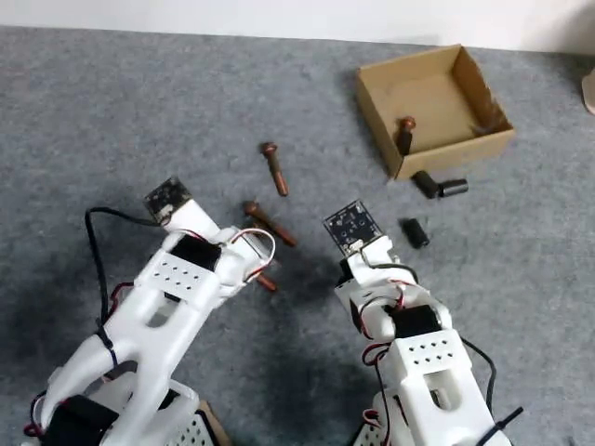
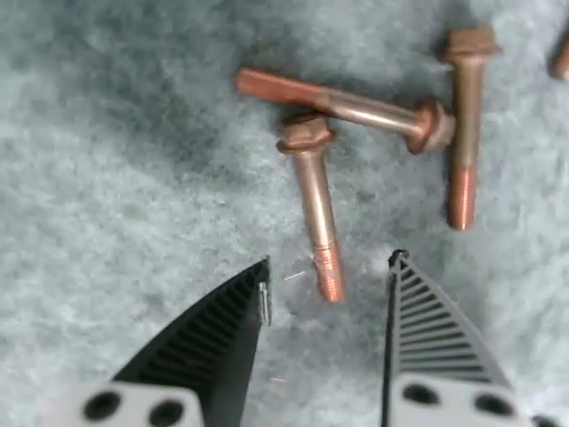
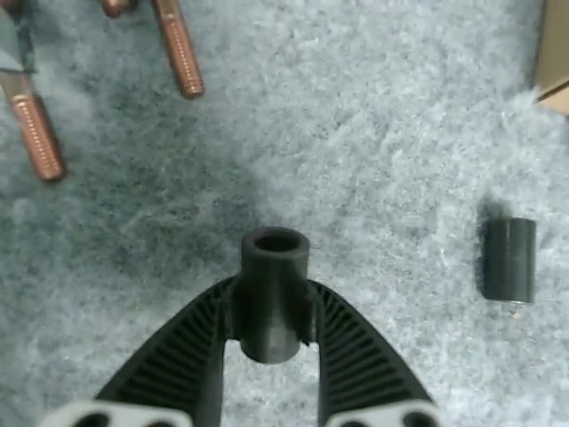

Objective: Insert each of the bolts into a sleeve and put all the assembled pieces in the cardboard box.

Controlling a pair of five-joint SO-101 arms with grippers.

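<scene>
My right gripper [image 3: 273, 307] is shut on an upright black sleeve [image 3: 274, 289], held just above the grey carpet with its bore facing up. My left gripper [image 2: 329, 277] is open, its fingers either side of the threaded tip of a copper bolt [image 2: 316, 205] lying on the carpet. A second bolt [image 2: 347, 107] lies across that bolt's head, and a third bolt [image 2: 462, 124] is beside them. In the high view the cardboard box [image 1: 379, 111] stands at the back right with one bolt-in-sleeve piece [image 1: 405, 136] inside. Loose sleeves [image 1: 415, 232] [image 1: 426, 183] [image 1: 454, 189] lie in front of the box.
Both arms [image 1: 177, 288] [image 1: 418, 353] reach in from the near edge, side by side. One loose sleeve [image 3: 509, 260] lies close to my right gripper, and the box corner [image 3: 556, 62] is beyond it. Open carpet stretches at the far left.
</scene>
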